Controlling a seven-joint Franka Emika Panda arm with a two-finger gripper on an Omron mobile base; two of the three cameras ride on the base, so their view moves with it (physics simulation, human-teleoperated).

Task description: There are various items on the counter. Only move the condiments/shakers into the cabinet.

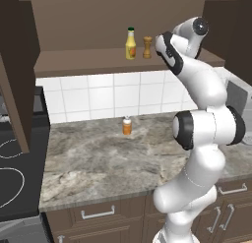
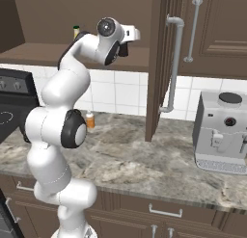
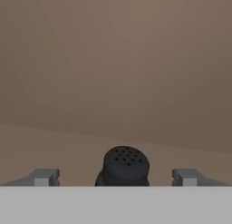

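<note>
Cabinet shelf point(image 1: 88, 60) bearing yellow squeeze bottle point(image 1: 130, 44), wooden shaker point(image 1: 147, 47), black shaker point(image 3: 125, 167), counter point(image 1: 98, 158) bearing orange bottle point(image 1: 127, 125), coffee machine point(image 2: 219, 131)

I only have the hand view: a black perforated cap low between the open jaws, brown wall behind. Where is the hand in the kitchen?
Observer: The arm reaches up into the open wall cabinet, so your black shaker is at shelf level.
Operator: Is anything else on that shelf?
Observer: Yes. The yellow squeeze bottle and the brown wooden shaker stand upright side by side on it.
Operator: What stands on the counter?
Observer: One small orange bottle stands upright on the counter, close to the tiled wall.
</note>
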